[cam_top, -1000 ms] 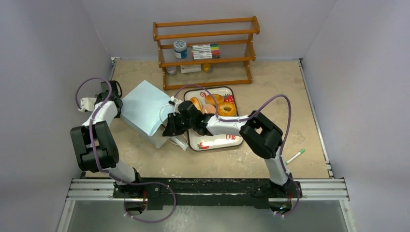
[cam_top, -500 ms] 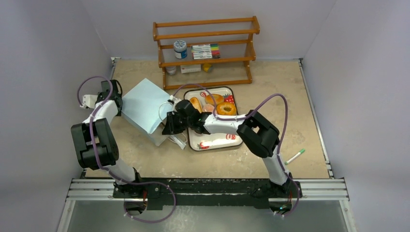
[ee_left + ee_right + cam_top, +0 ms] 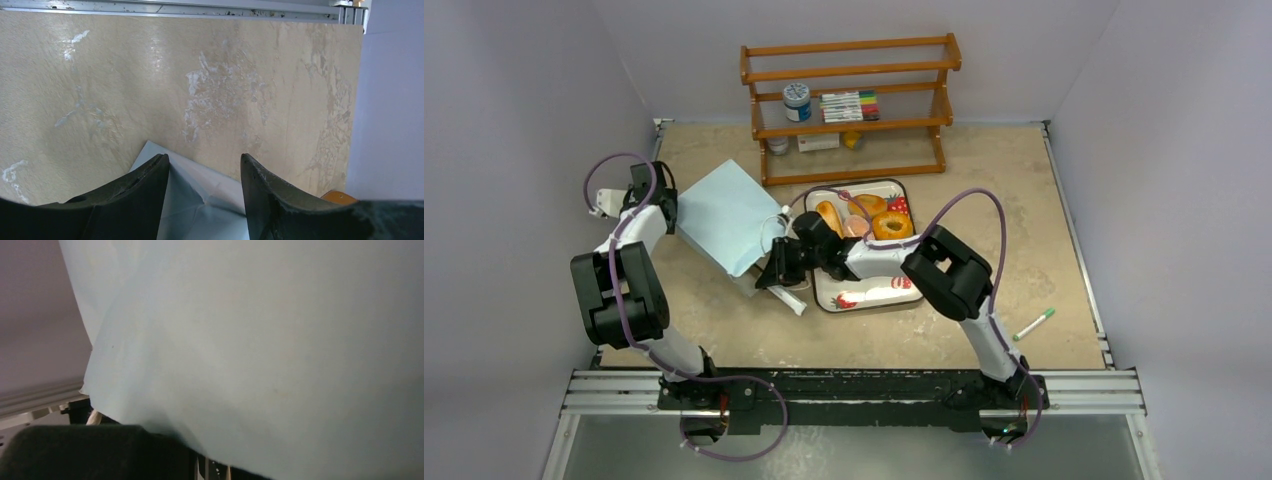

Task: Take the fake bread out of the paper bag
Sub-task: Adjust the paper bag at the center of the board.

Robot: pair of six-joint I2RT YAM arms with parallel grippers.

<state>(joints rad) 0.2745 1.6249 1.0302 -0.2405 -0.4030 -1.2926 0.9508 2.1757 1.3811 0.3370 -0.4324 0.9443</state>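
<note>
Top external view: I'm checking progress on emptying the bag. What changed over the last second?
The right arm's elbow swung left and the shut right gripper stayed nearly in place at the paper bag's mouth; the bag shifted slightly. The fake bread on the tray stayed put.

Legend: no lettering is legible in any view. Top view: the jar (image 3: 796, 101) on the wooden shelf (image 3: 849, 50) carries a blue label, its print too small to read, and so is that on the small box (image 3: 818, 142) below it (white with a red patch). The tray (image 3: 874, 292) bears strawberry pictures only. Right wrist view: the paper bag (image 3: 250, 340) shows a plain blue face
</note>
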